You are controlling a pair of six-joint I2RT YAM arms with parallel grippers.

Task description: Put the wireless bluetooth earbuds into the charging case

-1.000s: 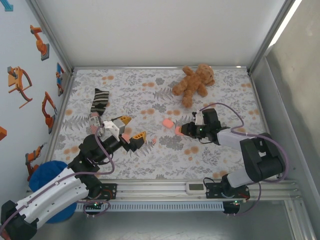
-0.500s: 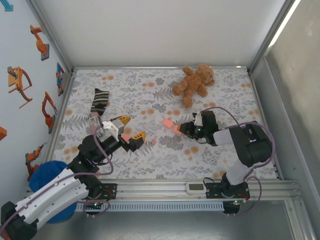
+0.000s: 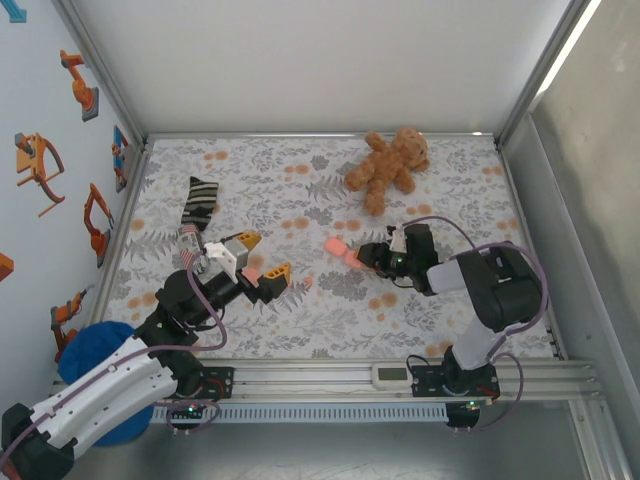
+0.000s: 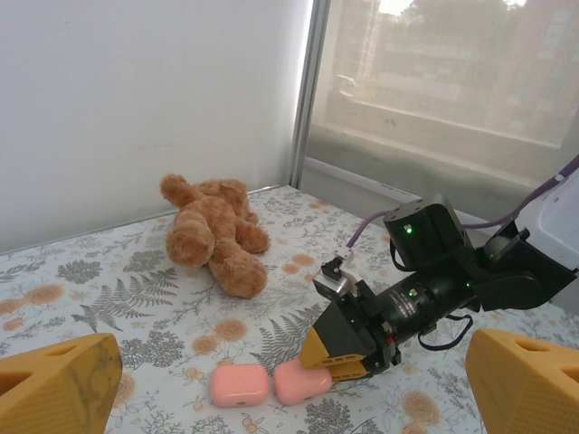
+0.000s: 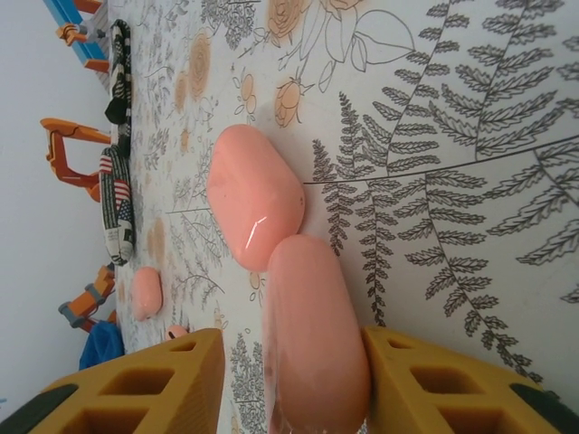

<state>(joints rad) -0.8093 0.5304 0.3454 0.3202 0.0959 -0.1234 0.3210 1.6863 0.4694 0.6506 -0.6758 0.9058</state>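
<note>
We see the left arm (image 3: 110, 388) reaching slantwise from the near left corner over the desk (image 3: 440, 200), which is covered in a flowered cloth (image 3: 330, 320). Its wrist is high and the left fingers (image 3: 278, 271) are spread wide, gripping nothing and pointing towards the middle. A small pink lump (image 3: 256, 269) lies on the cloth between them; whether it is a case or an earbud we cannot tell.

The right arm (image 3: 505, 290) is folded sharply at the elbow, its forearm low and pointing left, with the right fingers (image 4: 336, 354) down at the cloth. They are parted only a little and straddle one pink case (image 5: 312, 334). In the right wrist view one finger sits against the case's side, while a strip of cloth shows between the case and the other finger. We read this as a loose bracket, not a clamp. The case rests on the cloth.

A teddy bear (image 3: 388, 165) lies at the far side, well apart from both arms, and a striped sock (image 3: 198, 205) lies far left.

The second case (image 5: 256, 208) touches the end of the first, on the side away from the right wrist. Both are closed and lie near the middle of the desk.

One earbud (image 3: 307, 282), a tiny salmon nub, lies on the cloth between the left fingers and the cases, apart from both.
</note>
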